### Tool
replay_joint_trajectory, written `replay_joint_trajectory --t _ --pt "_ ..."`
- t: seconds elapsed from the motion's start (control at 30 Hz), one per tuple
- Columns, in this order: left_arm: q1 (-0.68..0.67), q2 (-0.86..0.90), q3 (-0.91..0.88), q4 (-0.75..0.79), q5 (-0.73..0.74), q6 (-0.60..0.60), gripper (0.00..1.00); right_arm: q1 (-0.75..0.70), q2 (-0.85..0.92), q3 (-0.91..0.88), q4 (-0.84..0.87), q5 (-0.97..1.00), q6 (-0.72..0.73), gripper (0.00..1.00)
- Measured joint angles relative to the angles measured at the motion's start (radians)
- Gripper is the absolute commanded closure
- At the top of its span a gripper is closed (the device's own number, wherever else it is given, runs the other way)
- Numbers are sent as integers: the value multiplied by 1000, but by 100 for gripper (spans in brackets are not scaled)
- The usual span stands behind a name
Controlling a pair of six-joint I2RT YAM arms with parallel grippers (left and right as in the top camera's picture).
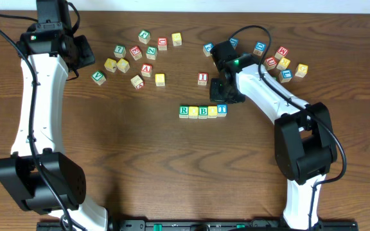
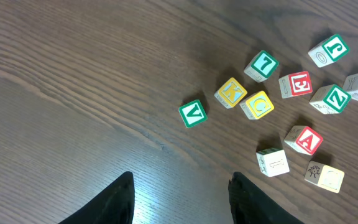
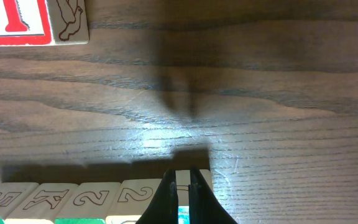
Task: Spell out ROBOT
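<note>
Right end effector [image 3: 182, 173] is narrow: fingers [image 3: 166, 199] nearly pressed together, only a slit between, nothing clamped. The tips sit at the 3 o'clock end of the block row [image 1: 193, 112], by the T block [image 1: 222, 109]; touching or just above, cannot tell.

The row lies mid-desk, five blocks touching side by side, running 9 to 3 o'clock. The green R block [image 1: 184, 111] is at the 9 o'clock end, the green B block [image 1: 203, 112] in the middle, T last. The two yellow blocks between them are too small to read.

The red I block [image 1: 202, 78] stands alone at 12 o'clock of the row, apart from it.

Left end effector [image 2: 180, 183] is partly open and empty, hovering over bare desk [image 1: 108, 160] toward the 10 o'clock corner.

One loose cluster [image 1: 140, 54] sits at 11 o'clock of the row, a second cluster [image 1: 281, 61] at 1 o'clock.

In the left wrist view the green V block [image 2: 193, 113] is nearest the left end effector, at its 12 o'clock. The yellow K block [image 2: 230, 93] and yellow C block [image 2: 258, 104] are just beside each other at 1 o'clock.
</note>
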Motion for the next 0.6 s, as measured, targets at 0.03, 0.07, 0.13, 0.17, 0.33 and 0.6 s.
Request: replay_joint_trajectory --t 0.03,0.07,0.13,0.17,0.33,0.6 --pt "0 0 0 0 0 0 51 0 0 0 0 0 0 97" --pt "0 0 0 0 0 0 51 0 0 0 -1 0 0 97" --pt "0 0 0 0 0 0 51 0 0 0 -3 0 0 97" --pt "0 0 0 0 0 0 52 0 0 0 -3 0 0 97" --pt "0 0 0 0 0 0 51 0 0 0 -9 0 0 97" --pt "0 0 0 0 0 0 52 0 0 -19 -9 0 0 99"
